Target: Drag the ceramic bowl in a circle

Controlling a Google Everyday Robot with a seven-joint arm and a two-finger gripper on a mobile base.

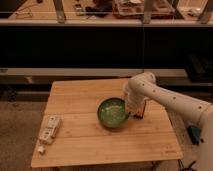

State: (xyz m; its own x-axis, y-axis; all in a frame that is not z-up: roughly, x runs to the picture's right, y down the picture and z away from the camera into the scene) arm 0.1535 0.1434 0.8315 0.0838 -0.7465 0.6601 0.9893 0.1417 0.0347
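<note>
Wooden surface [82,95] observed before dark shelving. Ceramic bowl [112,114], glossy green, is set upright slightly right of the surface's centre. End effector [131,113] is lowered to the bowl's right rim, with its jaws drawn narrow and closed; whether the rim is pinched between them cannot be made out. White arm [167,100] is extended in from the right. A small dark object [142,110] is partly hidden behind the wrist. A white packet [49,130] is noted near the left edge, well apart from the bowl.

Gripper [132,113] sitting closed at ceramic bowl [113,112] right rim, contact blurring out. Dark object [141,113] hiding mostly behind arm [170,102]. Arm running off right edge.
</note>
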